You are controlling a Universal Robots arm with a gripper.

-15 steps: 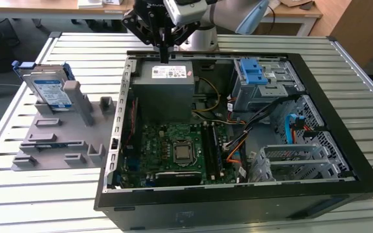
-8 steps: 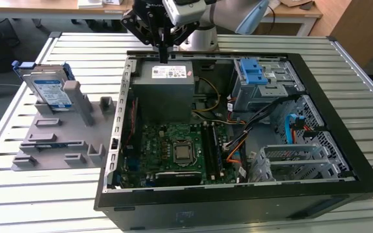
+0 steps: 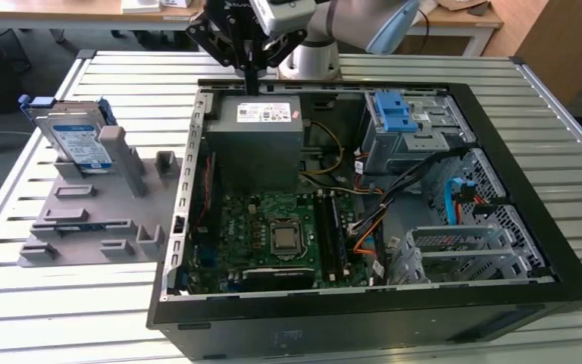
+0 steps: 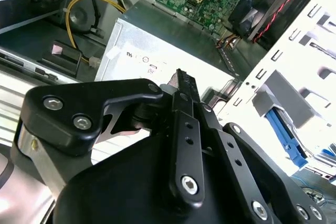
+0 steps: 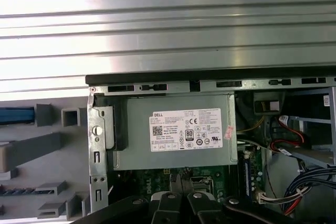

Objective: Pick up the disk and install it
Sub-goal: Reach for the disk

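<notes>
Tool (image 3: 251, 83) is found narrow and empty over the grey box (image 3: 261, 129). The disk (image 3: 76, 138), stood upright well apart, is judged best gripped squarely.

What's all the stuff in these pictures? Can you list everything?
disk: one, silver with a blue-and-white label, standing in the holder at the exterior view's left.
holder: one, grey, on the table beside the case.
computer case: one, black, open, lying on the table.
power supply: one, grey with a white sticker, inside the case.
motherboard: one, green, inside the case.
drive cage: one, grey with a blue latch, inside the case.
cables: several, black, blue, orange, inside the case.
table: one, silver slatted metal.
robot arm: one, grey and pale blue, behind the case.
gripper: one, black, jaws shut on nothing, above the power supply.
</notes>
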